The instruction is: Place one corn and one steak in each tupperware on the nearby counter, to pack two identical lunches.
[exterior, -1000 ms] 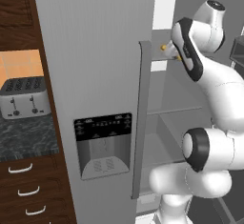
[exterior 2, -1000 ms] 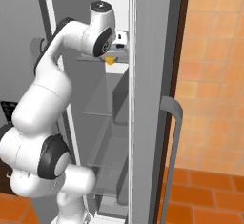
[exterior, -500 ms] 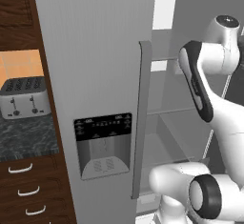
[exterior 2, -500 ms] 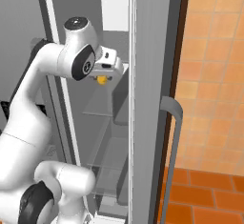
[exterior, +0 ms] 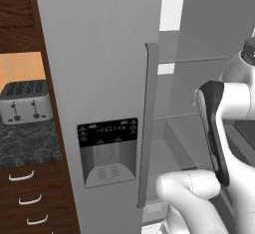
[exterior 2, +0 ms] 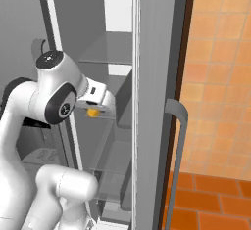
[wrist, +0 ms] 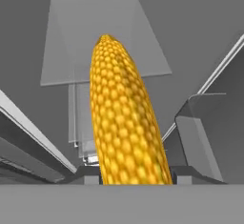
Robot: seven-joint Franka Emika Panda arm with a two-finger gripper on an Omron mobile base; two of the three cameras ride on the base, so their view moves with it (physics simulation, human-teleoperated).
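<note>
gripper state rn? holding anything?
Gripper: closed on a corn cob, carried in front of the open fridge shelves.

corn [wrist: 125, 123]: yellow cob; lengthwise between claw [exterior 2: 94, 111] tips; before open fridge shelves

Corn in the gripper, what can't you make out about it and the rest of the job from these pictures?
- Corn: in the hand view its near end is cut off by the bottom edge; in the right base view it is only a small yellow spot under the gripper.
- Finger contact on the cob: hidden by the cob in the hand view.
- Fridge interior: in the left base view the closed door and the arm cover only part of the shelves.
</note>
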